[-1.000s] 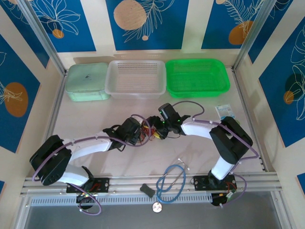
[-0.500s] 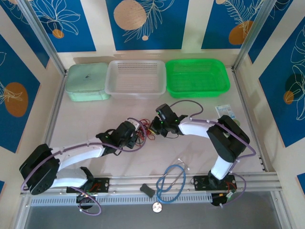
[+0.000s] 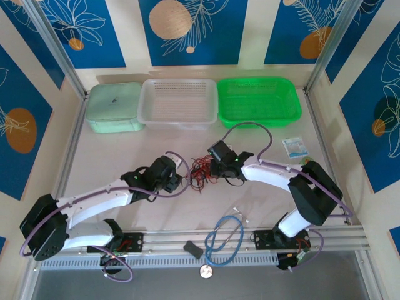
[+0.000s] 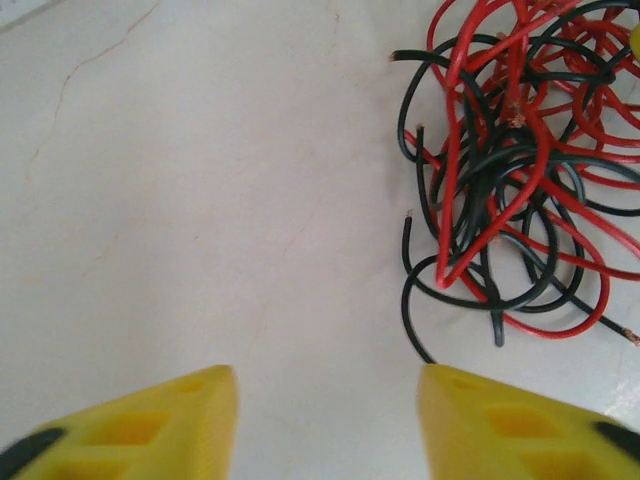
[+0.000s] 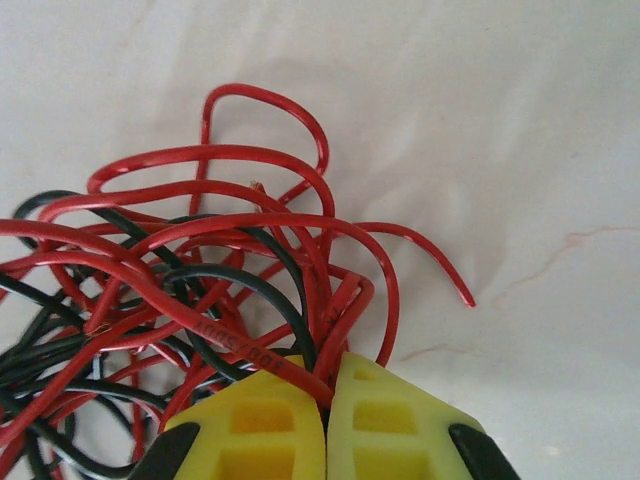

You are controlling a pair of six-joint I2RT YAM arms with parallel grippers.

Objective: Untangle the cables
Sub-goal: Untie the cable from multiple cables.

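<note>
The cables (image 3: 200, 170) are a tangled bunch of thin red and black wires lying mid-table between the two arms. In the right wrist view the right gripper (image 5: 326, 388) is shut on red strands at the near edge of the cables (image 5: 230, 250), and the rest fans out ahead of it. From above, the right gripper (image 3: 213, 167) sits at the bunch's right side. The left gripper (image 4: 328, 400) is open with bare table between its yellow fingertips. There the cables (image 4: 510, 170) lie ahead and to the right, and one black loop reaches its right finger (image 4: 480, 420). The left gripper (image 3: 180, 177) stands just left of the bunch.
Along the back stand a mint lidded box (image 3: 114, 106), a clear basket (image 3: 179, 103) and a green basket (image 3: 259, 100). A thick blue looped tube (image 3: 224, 237) lies near the front rail beside a small dark object (image 3: 193, 249). A small packet (image 3: 294, 147) lies at the right.
The left gripper has opened and risen a little at the left of the bunch. The right gripper has shut on the red strands, and the bunch now lies spread between the arms.
</note>
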